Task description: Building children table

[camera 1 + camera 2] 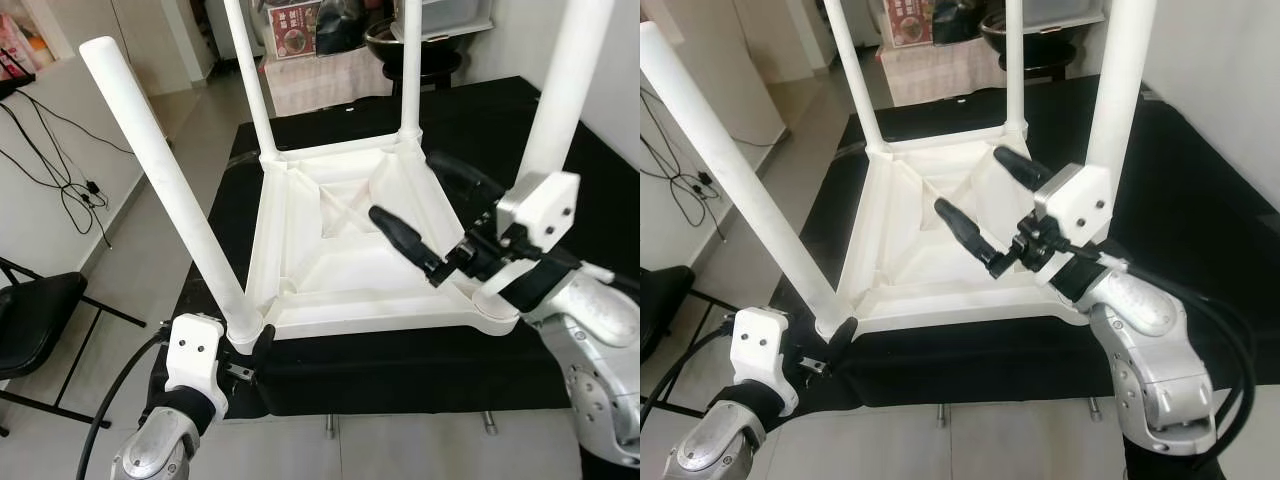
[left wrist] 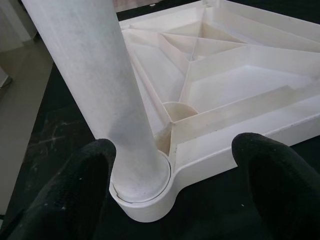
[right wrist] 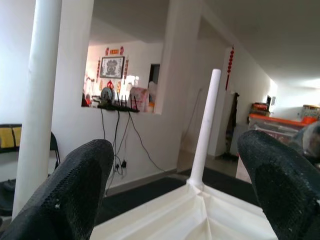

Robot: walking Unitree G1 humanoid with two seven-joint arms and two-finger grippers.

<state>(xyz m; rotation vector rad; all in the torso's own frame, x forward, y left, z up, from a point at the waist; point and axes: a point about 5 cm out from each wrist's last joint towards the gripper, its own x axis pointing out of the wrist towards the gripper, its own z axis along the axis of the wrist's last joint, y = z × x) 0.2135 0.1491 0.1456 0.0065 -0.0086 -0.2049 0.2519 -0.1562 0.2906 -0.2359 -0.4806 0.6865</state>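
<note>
Left gripper (image 1: 262, 345), open, brackets the near-left leg (image 1: 165, 180) at its socket; right gripper (image 1: 420, 215) hovers open over the upturned tabletop (image 1: 330, 250).

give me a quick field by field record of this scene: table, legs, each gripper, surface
table: white plastic children table, upside down, ribbed underside facing up
legs: four white legs stand in the corner sockets; near-left leg leans outward
left gripper: left gripper open, fingers either side of the near-left leg's socket, not touching
right gripper: right gripper open, above the underside, holding nothing
surface: black platform under the table
</note>
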